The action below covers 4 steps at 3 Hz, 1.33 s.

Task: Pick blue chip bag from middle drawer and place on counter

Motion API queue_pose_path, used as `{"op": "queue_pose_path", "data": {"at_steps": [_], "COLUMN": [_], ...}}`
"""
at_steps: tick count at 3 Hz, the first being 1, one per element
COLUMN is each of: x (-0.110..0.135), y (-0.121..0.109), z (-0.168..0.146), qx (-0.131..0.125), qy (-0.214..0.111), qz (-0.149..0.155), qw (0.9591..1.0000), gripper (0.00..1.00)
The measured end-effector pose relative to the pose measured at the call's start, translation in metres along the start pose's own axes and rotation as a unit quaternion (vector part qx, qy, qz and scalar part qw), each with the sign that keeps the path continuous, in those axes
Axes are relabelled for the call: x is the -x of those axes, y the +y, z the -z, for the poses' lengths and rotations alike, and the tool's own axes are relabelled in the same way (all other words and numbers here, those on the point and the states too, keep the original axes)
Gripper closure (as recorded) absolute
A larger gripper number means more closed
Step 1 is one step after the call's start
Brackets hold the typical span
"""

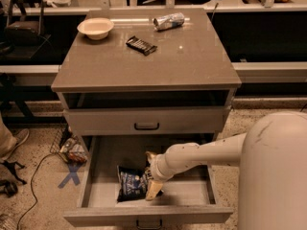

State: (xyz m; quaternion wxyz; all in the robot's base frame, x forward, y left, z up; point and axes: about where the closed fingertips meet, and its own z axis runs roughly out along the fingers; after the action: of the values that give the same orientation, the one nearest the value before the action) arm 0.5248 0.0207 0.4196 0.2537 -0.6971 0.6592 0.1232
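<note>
The blue chip bag (128,183) lies on the floor of the pulled-out middle drawer (184,189), left of centre. My gripper (150,174) is down inside the drawer at the bag's right edge. Its fingers are spread, with one pale fingertip (152,191) at the near side and the other at the far side. The bag's right edge sits at the gap between them and is not clamped. The grey-brown counter (144,68) is the cabinet top above.
On the counter stand a cream bowl (96,28), a black ridged bar (141,45) and a silvery can (169,21). The drawer above (146,121) is shut. Clutter (72,147), a blue tape cross (71,175) and a cable lie on the floor left.
</note>
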Motion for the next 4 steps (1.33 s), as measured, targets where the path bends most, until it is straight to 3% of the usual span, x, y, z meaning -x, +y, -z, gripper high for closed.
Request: {"op": "queue_pose_path", "data": {"at_steps": [1,3,4], "x": [0.003,0.001,-0.003], "y": [0.003,0.009,0.006], "z": [-0.024,-0.054,-0.047], "qx": [0.003,0.016,0.01], "qy": [0.001,-0.009,-0.016], "qz": [-0.001,-0.015,-0.023], "qw": [1.0,0.9997,0.9996], "gripper": [0.0,0.42,0.65]}}
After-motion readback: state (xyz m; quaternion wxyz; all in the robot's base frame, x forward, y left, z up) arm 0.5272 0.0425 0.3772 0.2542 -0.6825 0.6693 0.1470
